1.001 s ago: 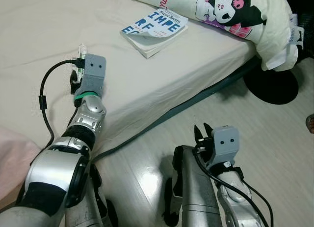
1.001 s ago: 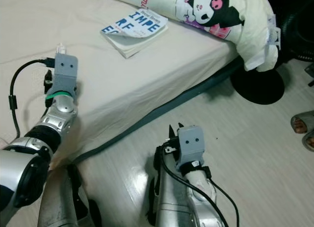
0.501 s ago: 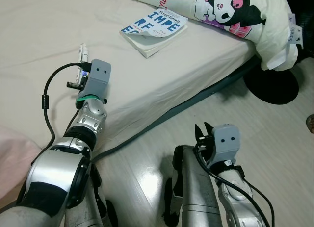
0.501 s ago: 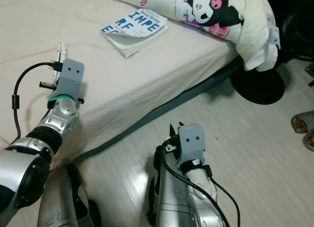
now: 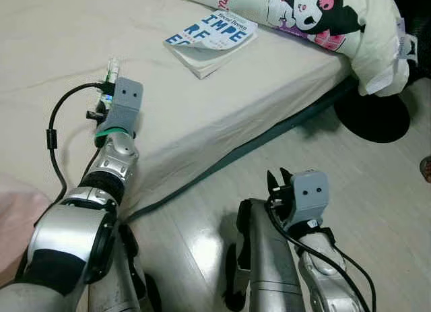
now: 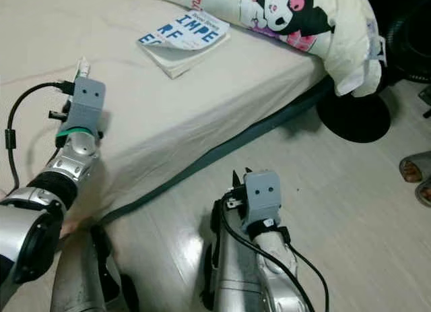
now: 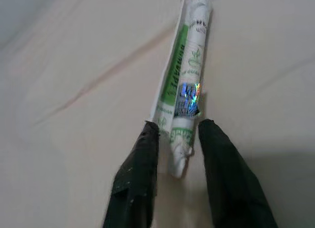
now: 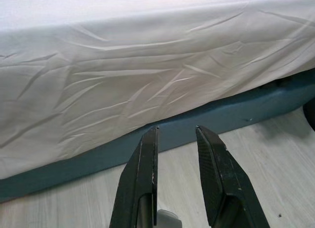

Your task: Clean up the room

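A white and green tube [image 7: 184, 90] lies on the cream bed sheet [image 5: 47, 29]. My left gripper [image 7: 174, 127] rests on the bed with its black fingers [image 7: 140, 169] on either side of the tube's near end, open and close to its sides. From the head, the tube [image 5: 112, 69] pokes out just beyond the left wrist. A paperback book [image 5: 212, 37] with blue letters lies farther up the bed. My right gripper [image 8: 176, 132] hangs open over the floor, facing the mattress side.
A long cream pillow [image 5: 323, 19] with a cartoon print lies along the bed's far side. A black round base [image 5: 374, 113] stands on the pale wood floor by the bed corner. A person's sandalled foot [image 6: 414, 170] shows at the right edge.
My left wrist swung right half a second ago and has come back left, lining up on the tube's end. The tube and the right arm have stayed put.
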`<state>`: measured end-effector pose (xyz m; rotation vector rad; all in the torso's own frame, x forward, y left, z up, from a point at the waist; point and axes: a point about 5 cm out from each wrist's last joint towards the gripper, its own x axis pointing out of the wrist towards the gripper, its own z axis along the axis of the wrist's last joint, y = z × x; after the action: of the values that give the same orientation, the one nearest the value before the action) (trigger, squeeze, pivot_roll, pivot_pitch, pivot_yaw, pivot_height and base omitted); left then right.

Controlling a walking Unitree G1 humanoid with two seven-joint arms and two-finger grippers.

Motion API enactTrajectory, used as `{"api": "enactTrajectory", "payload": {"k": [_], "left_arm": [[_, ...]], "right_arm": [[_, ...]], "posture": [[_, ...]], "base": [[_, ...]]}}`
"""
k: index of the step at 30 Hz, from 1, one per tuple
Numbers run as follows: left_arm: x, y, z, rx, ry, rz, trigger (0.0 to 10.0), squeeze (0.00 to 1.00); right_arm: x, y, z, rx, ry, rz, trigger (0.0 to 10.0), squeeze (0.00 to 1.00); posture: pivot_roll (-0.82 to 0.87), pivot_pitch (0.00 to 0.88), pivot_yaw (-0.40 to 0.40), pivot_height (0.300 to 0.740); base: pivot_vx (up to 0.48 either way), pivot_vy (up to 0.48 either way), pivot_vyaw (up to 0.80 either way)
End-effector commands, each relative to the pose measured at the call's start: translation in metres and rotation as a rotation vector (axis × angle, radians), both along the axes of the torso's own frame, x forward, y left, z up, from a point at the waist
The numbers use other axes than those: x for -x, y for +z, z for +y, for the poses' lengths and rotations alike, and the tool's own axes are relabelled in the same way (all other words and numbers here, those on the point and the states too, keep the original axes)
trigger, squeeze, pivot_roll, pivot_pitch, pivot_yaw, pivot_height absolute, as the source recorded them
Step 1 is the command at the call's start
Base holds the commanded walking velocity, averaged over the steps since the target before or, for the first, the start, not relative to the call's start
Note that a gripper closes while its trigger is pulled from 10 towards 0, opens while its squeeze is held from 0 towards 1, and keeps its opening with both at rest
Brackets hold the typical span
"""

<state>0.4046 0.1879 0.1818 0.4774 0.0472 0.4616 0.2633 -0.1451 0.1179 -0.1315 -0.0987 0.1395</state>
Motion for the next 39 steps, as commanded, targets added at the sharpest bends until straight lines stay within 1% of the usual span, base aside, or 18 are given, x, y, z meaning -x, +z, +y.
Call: {"api": "enactTrajectory", "payload": {"k": [1,3,6,10,11,14,18,21,22,23,25,26,27,28,30,33,34,39], "left_arm": [[0.001,-0.002,0.002,0.001,0.008,0.006,10.0,1.00],[0.000,-0.001,0.002,-0.008,0.007,0.004,10.0,1.00],[0.000,0.001,-0.002,-0.065,0.002,0.010,10.0,1.00],[-0.001,0.002,-0.005,-0.105,-0.003,0.015,10.0,1.00],[-0.001,0.001,-0.007,-0.125,-0.007,0.026,10.0,0.00],[0.000,-0.002,-0.008,-0.143,-0.009,0.046,10.0,0.00],[0.001,-0.006,-0.004,-0.138,0.013,0.077,10.0,0.00],[0.001,-0.006,-0.004,-0.138,0.013,0.077,10.0,0.00],[0.002,-0.008,0.001,-0.132,0.043,0.090,10.0,0.00],[0.002,-0.008,0.001,-0.132,0.043,0.090,10.0,0.00],[0.005,-0.006,0.017,-0.142,0.115,0.097,10.0,0.00],[0.005,-0.006,0.017,-0.142,0.115,0.097,10.0,0.00],[0.006,-0.004,0.025,-0.149,0.150,0.097,9.3,0.00],[0.007,-0.002,0.032,-0.155,0.177,0.096,8.9,0.00],[0.008,-0.001,0.040,-0.172,0.202,0.100,3.7,0.00],[0.009,0.000,0.044,-0.183,0.209,0.104,3.7,0.00],[0.009,-0.001,0.044,-0.186,0.201,0.112,0.0,0.00],[0.009,-0.005,0.042,-0.186,0.176,0.134,0.0,0.00]], "right_arm": [[0.004,-0.008,-0.001,-0.003,-0.008,0.036,10.0,0.00],[0.005,-0.008,-0.001,-0.004,-0.007,0.037,10.0,0.00],[0.008,-0.008,0.000,-0.006,-0.007,0.040,10.0,0.00],[0.009,-0.009,0.000,-0.007,-0.008,0.045,10.0,0.00],[0.011,-0.009,0.000,-0.007,-0.009,0.046,10.0,0.00],[0.013,-0.009,0.000,-0.009,-0.009,0.048,10.0,0.00],[0.017,-0.009,-0.001,-0.009,-0.014,0.052,10.0,0.00],[0.017,-0.009,-0.001,-0.009,-0.014,0.052,10.0,0.00],[0.018,-0.009,-0.002,-0.008,-0.018,0.054,10.0,0.00],[0.018,-0.009,-0.002,-0.008,-0.018,0.054,10.0,0.00],[0.020,-0.008,-0.003,-0.008,-0.024,0.056,10.0,0.00],[0.020,-0.008,-0.003,-0.008,-0.024,0.056,10.0,0.00],[0.021,-0.008,-0.004,-0.007,-0.027,0.057,10.0,0.00],[0.021,-0.008,-0.004,-0.008,-0.028,0.057,10.0,0.00],[0.022,-0.008,-0.004,-0.008,-0.029,0.058,10.0,0.00],[0.022,-0.008,-0.003,-0.009,-0.029,0.060,10.0,0.00],[0.022,-0.008,-0.003,-0.010,-0.029,0.061,10.0,0.00],[0.021,-0.008,-0.002,-0.012,-0.027,0.064,10.0,0.00]], "posture": [[-0.26,0.374,0.052,0.500],[-0.26,0.379,0.053,0.500],[-0.27,0.392,0.054,0.500],[-0.27,0.392,0.054,0.500],[-0.27,0.406,0.055,0.500],[-0.28,0.414,0.055,0.500],[-0.29,0.427,0.056,0.500],[-0.29,0.427,0.056,0.500],[-0.29,0.433,0.057,0.500],[-0.29,0.433,0.057,0.500],[-0.30,0.436,0.057,0.500],[-0.30,0.436,0.057,0.500],[-0.30,0.437,0.057,0.500],[-0.29,0.436,0.058,0.500],[-0.29,0.434,0.059,0.500],[-0.29,0.434,0.059,0.500],[-0.29,0.430,0.059,0.500],[-0.29,0.428,0.060,0.500]], "base": [[0.000,0.000,0.00],[0.000,0.000,0.00],[0.000,0.000,0.00],[0.000,0.000,0.00],[0.000,0.000,0.00],[0.000,0.000,0.00],[0.000,0.000,0.00],[0.000,0.000,0.00],[0.000,0.000,0.00],[0.000,0.000,0.00],[0.000,0.000,0.00],[0.000,0.000,0.00],[0.000,0.000,0.00],[0.000,0.000,0.00],[0.000,0.000,0.00],[0.000,0.000,0.00],[0.000,0.000,0.00],[0.000,0.000,0.00]]}}
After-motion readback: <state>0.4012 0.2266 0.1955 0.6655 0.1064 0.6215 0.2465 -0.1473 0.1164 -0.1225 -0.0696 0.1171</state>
